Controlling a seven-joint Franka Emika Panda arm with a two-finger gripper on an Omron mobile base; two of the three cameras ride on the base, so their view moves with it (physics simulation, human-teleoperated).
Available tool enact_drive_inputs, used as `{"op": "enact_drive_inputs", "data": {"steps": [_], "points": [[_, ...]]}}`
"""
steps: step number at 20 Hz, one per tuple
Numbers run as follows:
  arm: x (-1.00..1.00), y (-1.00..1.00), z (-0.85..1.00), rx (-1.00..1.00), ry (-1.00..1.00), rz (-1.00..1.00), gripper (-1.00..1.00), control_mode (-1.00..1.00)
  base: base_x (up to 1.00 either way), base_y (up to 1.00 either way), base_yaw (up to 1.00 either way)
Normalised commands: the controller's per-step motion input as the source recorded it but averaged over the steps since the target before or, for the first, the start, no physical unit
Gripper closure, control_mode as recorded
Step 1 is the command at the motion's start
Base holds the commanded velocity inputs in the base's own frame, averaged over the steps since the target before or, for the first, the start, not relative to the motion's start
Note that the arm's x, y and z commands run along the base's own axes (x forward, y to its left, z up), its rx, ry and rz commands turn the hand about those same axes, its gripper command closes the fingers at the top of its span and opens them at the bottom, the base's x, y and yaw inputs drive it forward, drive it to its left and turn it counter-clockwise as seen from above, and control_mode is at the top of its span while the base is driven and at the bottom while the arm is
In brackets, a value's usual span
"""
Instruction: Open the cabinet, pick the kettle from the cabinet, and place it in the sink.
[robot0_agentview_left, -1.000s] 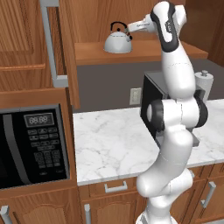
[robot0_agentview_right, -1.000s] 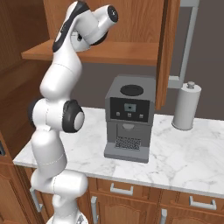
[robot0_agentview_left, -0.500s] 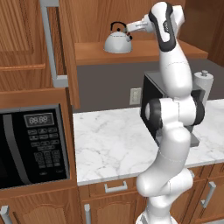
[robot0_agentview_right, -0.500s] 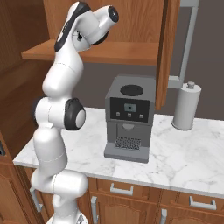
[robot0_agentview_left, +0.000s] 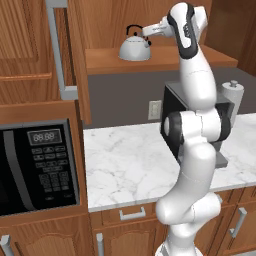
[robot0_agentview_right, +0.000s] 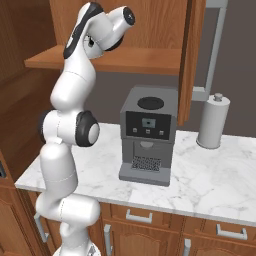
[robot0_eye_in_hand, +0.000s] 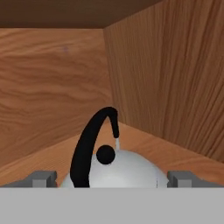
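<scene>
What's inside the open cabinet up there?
A kettle sits on the shelf of the cabinet, with the open gripper close around it. The arm hides part of the shelf's right side, so anything there can't be seen.

White marble counter (robot0_agentview_left: 130, 160), grey backsplash wall (robot0_agentview_left: 125, 95), wood cupboards (robot0_agentview_right: 150, 225), built-in black microwave (robot0_agentview_left: 37, 167).

One kettle (robot0_agentview_left: 135, 48) sits on the cabinet (robot0_agentview_left: 160, 59) shelf. On the counter (robot0_agentview_left: 130, 165) below it: one coffee machine (robot0_agentview_right: 147, 135) and one paper towel roll (robot0_agentview_right: 213, 122). One microwave (robot0_agentview_left: 37, 167) sits left of the counter. Two open cabinet doors.
</scene>
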Motion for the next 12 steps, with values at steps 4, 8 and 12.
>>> {"op": "enact_drive_inputs", "data": {"steps": [4, 8, 12], "points": [[0.14, 0.10, 0.00, 0.00, 0.00, 0.00, -1.00, -1.00, 0.00, 0.00, 0.00], [0.12, 0.08, 0.00, 0.00, 0.00, 0.00, -1.00, -1.00, 0.00, 0.00, 0.00], [0.14, 0.04, 0.00, 0.00, 0.00, 0.00, -1.00, -1.00, 0.00, 0.00, 0.00]]}}
